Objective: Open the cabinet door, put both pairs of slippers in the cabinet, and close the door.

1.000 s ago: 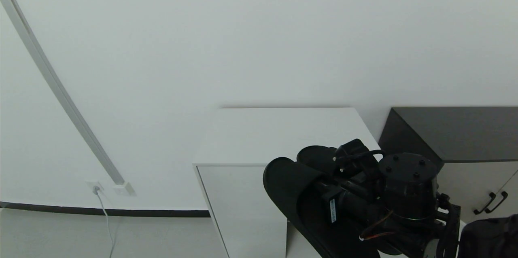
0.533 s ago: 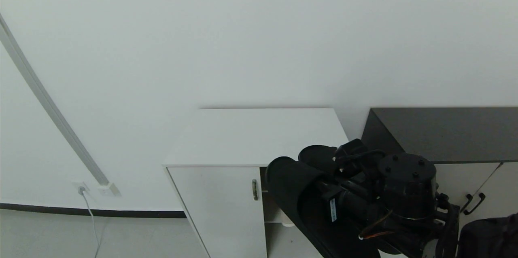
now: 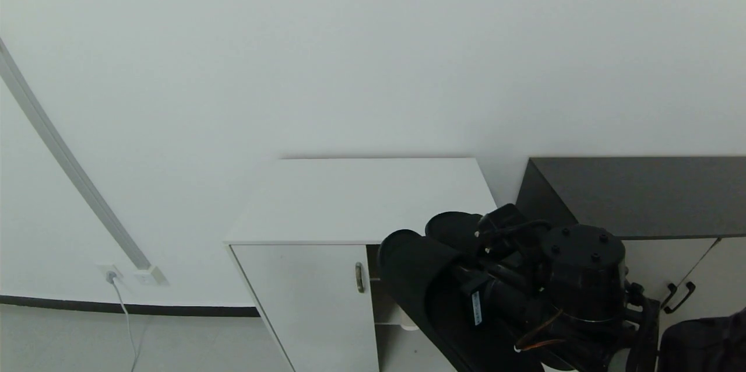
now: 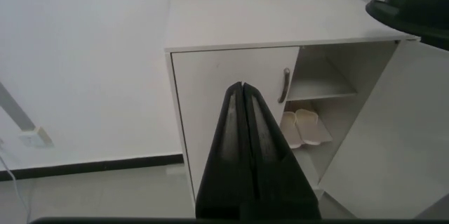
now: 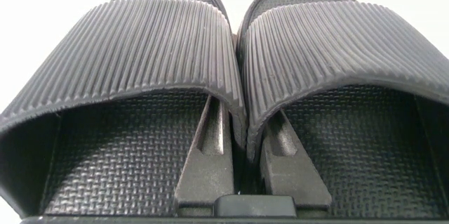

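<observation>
Black slippers [image 3: 428, 279]: you hold the pair side by side, raised in front of the white cabinet's open right half. They are apart from its front edge.
White cabinet [image 3: 361, 197]: it stands against the wall, and its flat top is bare.
Left door [image 4: 224, 83]: shut, with its handle [image 4: 285, 85] at the inner edge, right beside the opening.
Right door [image 4: 393, 126]: swung out toward you. Its free edge stands well out from the carcass.
Opening: you see an upper shelf [image 4: 326, 83] with free room above it. The level below holds a pale pair of slippers [image 4: 305, 127] side by side, toward the left of the opening. There is bare board to their right.
Right gripper [image 5: 244, 122]: one finger runs under each strap. The fingers pinch the two inner strap walls together between them, so this hand carries both black slippers.
Left gripper [image 4: 243, 87]: the fingers are pressed flat together with no gap and hold nothing. It hangs in open air in front of the left door, touching nothing.
Dark cabinet [image 3: 635, 191]: it stands just beside the white cabinet on the right, with a narrow gap between them. Its pale doors are shut.
Left side: open floor [image 3: 116, 343], a wall socket [image 3: 109, 273] with a cable hanging from it, and a slanting trunking strip [image 3: 64, 156] on the wall.
</observation>
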You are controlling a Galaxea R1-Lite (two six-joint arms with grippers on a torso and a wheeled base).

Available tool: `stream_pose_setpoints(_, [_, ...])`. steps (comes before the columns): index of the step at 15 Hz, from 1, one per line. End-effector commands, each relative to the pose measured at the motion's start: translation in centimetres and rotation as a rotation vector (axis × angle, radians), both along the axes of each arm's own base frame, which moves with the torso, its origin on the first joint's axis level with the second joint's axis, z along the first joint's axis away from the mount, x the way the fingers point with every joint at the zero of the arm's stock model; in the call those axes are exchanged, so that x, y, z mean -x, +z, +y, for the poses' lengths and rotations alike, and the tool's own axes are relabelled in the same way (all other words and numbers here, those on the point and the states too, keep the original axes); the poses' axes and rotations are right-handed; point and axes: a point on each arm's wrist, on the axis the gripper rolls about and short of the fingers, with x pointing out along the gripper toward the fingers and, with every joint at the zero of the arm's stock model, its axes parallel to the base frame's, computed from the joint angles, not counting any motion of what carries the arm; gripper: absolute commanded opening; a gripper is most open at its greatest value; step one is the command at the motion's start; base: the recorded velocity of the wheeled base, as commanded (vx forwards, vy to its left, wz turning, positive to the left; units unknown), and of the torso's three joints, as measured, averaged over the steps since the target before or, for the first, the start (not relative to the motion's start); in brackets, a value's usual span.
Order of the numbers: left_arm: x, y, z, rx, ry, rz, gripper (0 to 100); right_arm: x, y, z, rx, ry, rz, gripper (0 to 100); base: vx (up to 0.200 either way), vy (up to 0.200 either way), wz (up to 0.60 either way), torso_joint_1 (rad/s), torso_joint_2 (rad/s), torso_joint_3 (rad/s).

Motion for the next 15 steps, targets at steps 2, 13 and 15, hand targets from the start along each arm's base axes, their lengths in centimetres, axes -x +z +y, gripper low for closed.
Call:
stream_pose_setpoints(2, [-0.01,0.0,0.0,0.0,0.0,0.001,0,0.02,-0.09,0.03,0.003,-0.001,0.002,0,0.0,0.0,0.0,0.0,0.0,0.0])
stream_pose_setpoints(13, [-0.01,0.0,0.0,0.0,0.0,0.001,0,0.18,-0.56,-0.2,0.011,0.001,0.015,0,-0.036,0.0,0.0,0.0,0.0,0.0])
stream_pose_setpoints(15, [-0.01,0.0,0.0,0.0,0.0,0.001,0,0.35,-0.79,-0.33,0.026,0.003,0.012,0,-0.2,0.0,0.0,0.01,0.01,0.0])
